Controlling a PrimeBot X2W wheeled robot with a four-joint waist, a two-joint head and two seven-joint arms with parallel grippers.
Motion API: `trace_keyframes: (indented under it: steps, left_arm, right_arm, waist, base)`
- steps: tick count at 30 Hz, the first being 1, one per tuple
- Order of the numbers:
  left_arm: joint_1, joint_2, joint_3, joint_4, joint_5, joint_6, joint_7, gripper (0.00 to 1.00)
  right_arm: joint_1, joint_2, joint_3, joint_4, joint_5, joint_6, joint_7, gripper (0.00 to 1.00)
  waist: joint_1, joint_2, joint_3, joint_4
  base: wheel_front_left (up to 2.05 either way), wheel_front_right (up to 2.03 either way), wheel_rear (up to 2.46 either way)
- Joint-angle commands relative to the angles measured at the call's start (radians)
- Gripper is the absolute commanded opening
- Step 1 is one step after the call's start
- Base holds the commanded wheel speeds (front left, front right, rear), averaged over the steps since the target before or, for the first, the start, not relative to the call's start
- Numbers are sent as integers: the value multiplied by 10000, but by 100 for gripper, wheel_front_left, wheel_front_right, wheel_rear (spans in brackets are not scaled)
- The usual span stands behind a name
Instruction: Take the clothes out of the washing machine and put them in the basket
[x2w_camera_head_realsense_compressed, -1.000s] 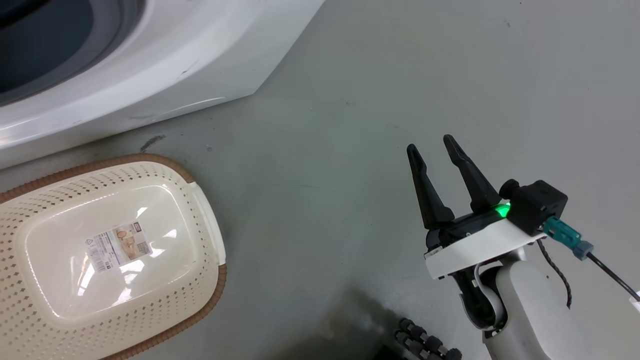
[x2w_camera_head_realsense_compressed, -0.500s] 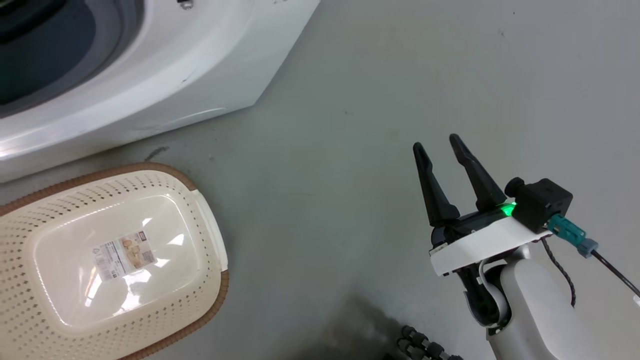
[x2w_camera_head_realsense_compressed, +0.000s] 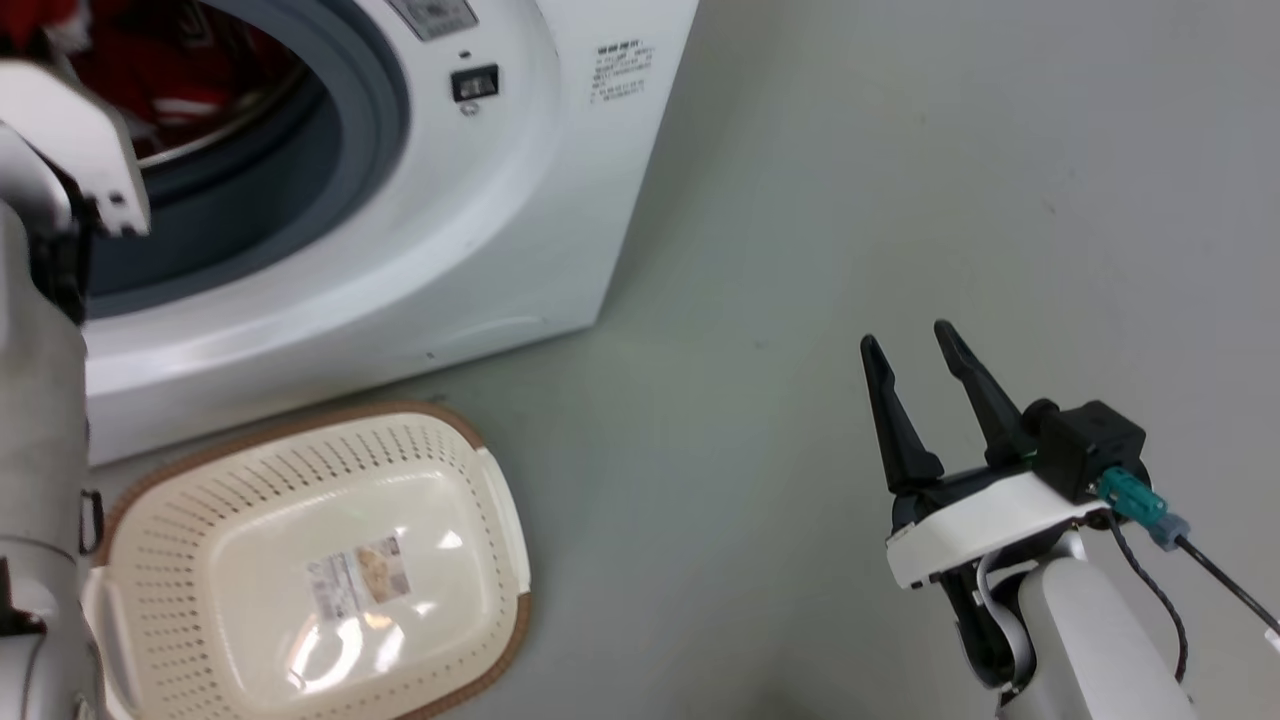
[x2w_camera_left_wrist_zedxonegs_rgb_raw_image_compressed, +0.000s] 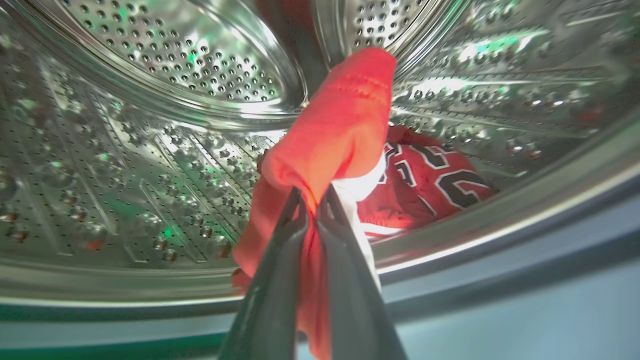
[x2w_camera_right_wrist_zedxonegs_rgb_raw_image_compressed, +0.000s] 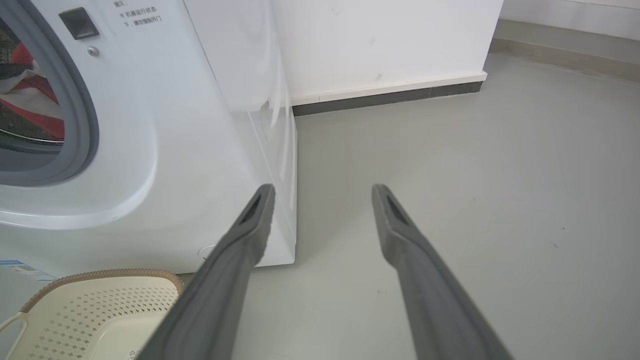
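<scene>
Left tool (x2w_camera_left_wrist_zedxonegs_rgb_raw_image_compressed: 313, 194) is clamping a bunched fold of the jersey (x2w_camera_left_wrist_zedxonegs_rgb_raw_image_compressed: 340, 120), rest trailing beyond it inside the drum (x2w_camera_left_wrist_zedxonegs_rgb_raw_image_compressed: 150, 150). Looking soft, light, floppy; bunched fold is holding best. Right tool (x2w_camera_head_realsense_compressed: 905, 334) is idling, jaws apart, basket (x2w_camera_head_realsense_compressed: 200, 500) left of it.

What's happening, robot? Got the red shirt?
Left gripper shut on shirt, in drum. Right gripper open, over floor. Basket empty, by washer.
</scene>
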Motion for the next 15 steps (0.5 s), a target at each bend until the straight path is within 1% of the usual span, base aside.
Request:
trace_keyframes:
  steps: [1, 4, 10, 14, 15]
  left_arm:
    - [260, -22, 61, 93, -112, -72, -276, 0]
    - [784, -285, 144, 382, -366, -269, -1112, 0]
    - [1830, -850, 255, 678, -814, -457, -2567, 0]
    - [2533, -1180, 293, 411, -1017, -535, -3073, 0]
    - [2911, -1342, 333, 52, -1113, -546, -3185, 0]
  right_arm:
    - [152, -6, -41, 50, -99, -7, -20, 100]
    - [381, -6, -141, 176, -273, -7, -21, 100]
    - [816, -4, -294, 428, -628, -7, -21, 100]
    - [1068, -3, -367, 562, -792, -7, -21, 100]
    - [1193, -4, -444, 605, -856, -7, -22, 100]
  waist:
    - [0, 0, -779, 419]
    - [0, 0, -1355, 625]
    - [0, 0, -2405, 1026]
    - [0, 0, -2940, 1243]
    - [0, 0, -3157, 1378]
  base:
    - [0, 0, 0]
    - [0, 0, 0]
    - [0, 0, 0]
    - [0, 0, 0]
    - [0, 0, 0]
